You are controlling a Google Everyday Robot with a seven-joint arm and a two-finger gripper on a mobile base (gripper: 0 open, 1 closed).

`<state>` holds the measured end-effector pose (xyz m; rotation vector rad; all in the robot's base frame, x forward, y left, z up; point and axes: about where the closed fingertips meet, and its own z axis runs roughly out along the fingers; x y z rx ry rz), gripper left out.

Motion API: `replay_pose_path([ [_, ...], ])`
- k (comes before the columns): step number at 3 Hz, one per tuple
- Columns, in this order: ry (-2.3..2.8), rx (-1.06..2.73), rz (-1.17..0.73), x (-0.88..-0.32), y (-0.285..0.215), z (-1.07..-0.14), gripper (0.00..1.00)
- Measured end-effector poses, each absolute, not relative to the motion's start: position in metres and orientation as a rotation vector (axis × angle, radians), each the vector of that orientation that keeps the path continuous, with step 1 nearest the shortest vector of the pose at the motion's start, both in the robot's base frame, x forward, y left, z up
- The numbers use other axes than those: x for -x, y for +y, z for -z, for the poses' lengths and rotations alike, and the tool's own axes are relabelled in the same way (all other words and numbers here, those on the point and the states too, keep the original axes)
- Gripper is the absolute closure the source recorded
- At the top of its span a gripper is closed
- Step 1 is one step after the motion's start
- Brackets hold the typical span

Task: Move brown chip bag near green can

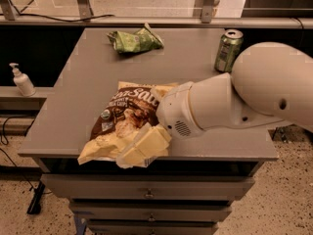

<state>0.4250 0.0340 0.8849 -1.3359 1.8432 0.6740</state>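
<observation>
The brown chip bag [122,117] lies flat on the grey table [83,82], near the front edge, left of the middle. The green can [228,50] stands upright at the back right of the table, well apart from the bag. My gripper [143,150] is down over the bag's front right corner, at the table's front edge. My white arm [234,99] reaches in from the right and hides the bag's right side.
A small crumpled green bag [134,39] lies at the back middle of the table. A white pump bottle [22,81] stands on a lower shelf to the left. Drawers [146,194] sit under the table's front edge.
</observation>
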Motion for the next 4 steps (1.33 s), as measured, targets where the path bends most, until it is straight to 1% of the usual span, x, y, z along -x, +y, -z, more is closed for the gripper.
replay_pose_path([
  [1,1.84,1.354,-0.645,-0.424,0.052,-0.865,0.18],
  [2,1.852,1.357,-0.597,-0.426,0.055,-0.851,0.41],
  [3,1.862,1.345,-0.539,-0.432,0.046,-0.85,0.64],
  [4,1.873,1.338,-0.454,-0.444,0.022,-0.858,0.88],
])
